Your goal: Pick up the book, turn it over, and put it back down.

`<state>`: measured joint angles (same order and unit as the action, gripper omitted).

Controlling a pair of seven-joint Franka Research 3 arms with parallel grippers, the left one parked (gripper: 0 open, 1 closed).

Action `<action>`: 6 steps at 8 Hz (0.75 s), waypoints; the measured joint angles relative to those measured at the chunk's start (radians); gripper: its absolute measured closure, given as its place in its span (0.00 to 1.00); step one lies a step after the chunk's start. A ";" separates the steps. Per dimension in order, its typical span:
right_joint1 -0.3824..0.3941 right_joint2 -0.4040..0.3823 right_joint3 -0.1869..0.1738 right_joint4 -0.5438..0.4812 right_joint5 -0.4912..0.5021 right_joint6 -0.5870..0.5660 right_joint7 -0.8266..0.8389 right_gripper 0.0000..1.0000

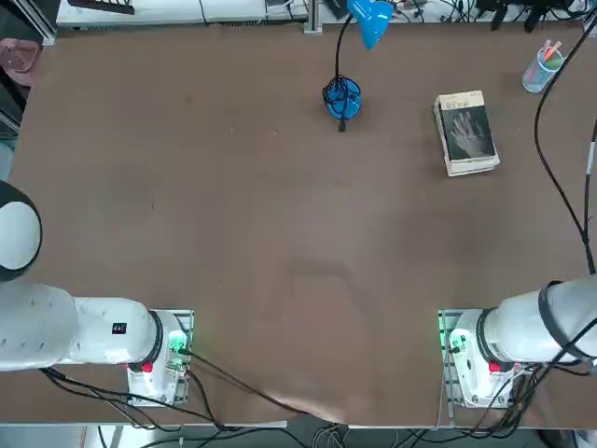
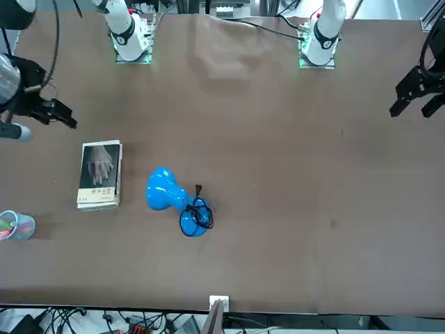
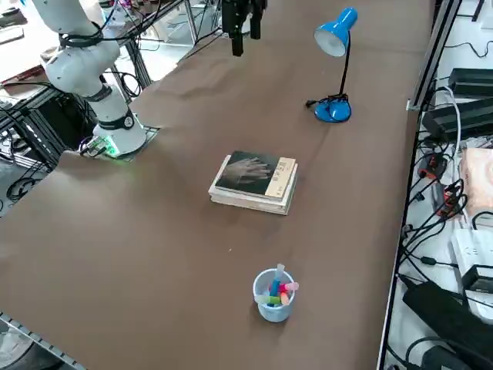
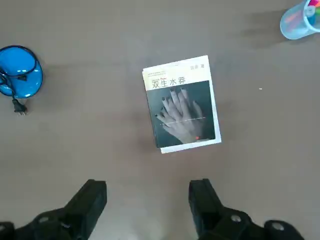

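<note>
book (image 4: 182, 104) flat on surface (image 1: 280, 233), grey hand-picture cover up, right hand (image 4: 147, 200) above it, wide open, empty

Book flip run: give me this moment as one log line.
phase: pre-grasp | book: flat on table, grey hand-picture cover up, untouched | right hand: open, raised above table, apart from book | nearby: blue lamp, pen cup

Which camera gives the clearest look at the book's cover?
The right wrist view: the book lies square below the open right claw, hands picture plain. Top and front views show it smaller; the side view adds its thickness.
</note>
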<state>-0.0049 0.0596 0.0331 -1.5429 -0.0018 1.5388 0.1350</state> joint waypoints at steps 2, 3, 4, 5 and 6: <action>-0.019 -0.025 0.000 -0.009 0.015 -0.008 -0.022 0.00; -0.019 -0.035 0.002 -0.024 0.017 -0.006 -0.022 0.00; -0.019 -0.051 0.004 -0.046 0.017 0.002 -0.022 0.00; -0.019 -0.071 0.004 -0.064 0.017 0.010 -0.025 0.00; -0.020 -0.087 0.004 -0.073 0.017 0.010 -0.035 0.00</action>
<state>-0.0248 -0.0277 0.0369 -1.6162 0.0154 1.5484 0.0997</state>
